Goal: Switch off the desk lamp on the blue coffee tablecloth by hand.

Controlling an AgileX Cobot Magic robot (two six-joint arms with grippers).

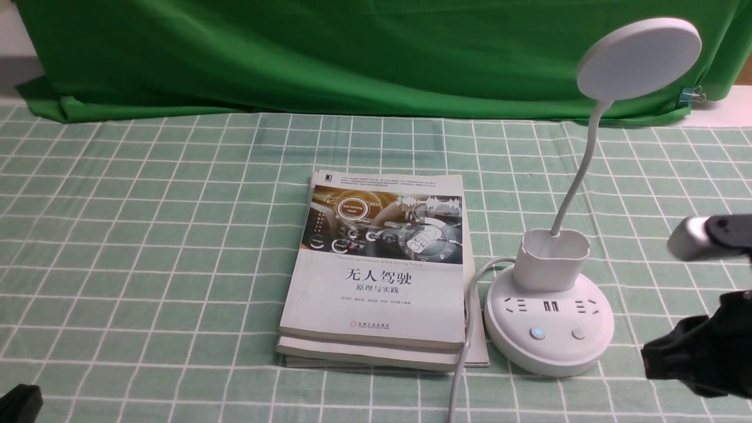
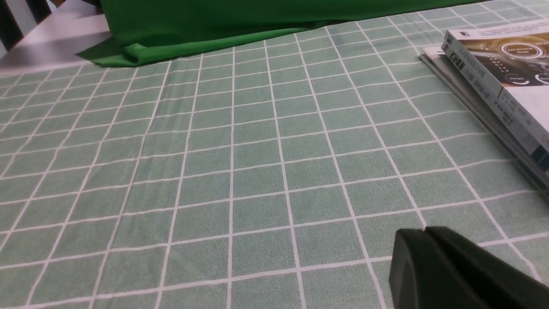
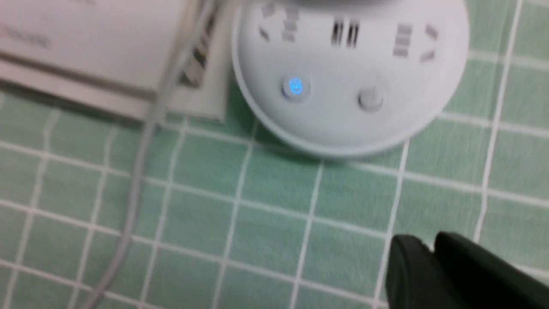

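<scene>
Front view: the white desk lamp [image 1: 549,329] stands right of centre on the blue coffee tablecloth [image 1: 147,235], its round base just beside a stack of books [image 1: 376,264]. Its disc head [image 1: 639,59] rises on a thin neck in front of a dark green backdrop [image 1: 352,53]. One button [image 1: 537,333] on the base glows blue. The black right gripper [image 1: 664,355] sits near the base's right side, not touching it. A sliver of the left gripper [image 1: 20,405] shows in the near left corner.

Left wrist view: the left gripper's fingers are pressed together, holding nothing, over bare cloth, with the books well apart.

Right wrist view, blurred: the right gripper's fingers meet at a thin seam, gripping nothing, near the base but clear of it. The blue button is lit, with a plain grey button [image 3: 371,99] beside it. A white cable [image 3: 137,180] trails over the cloth.
</scene>
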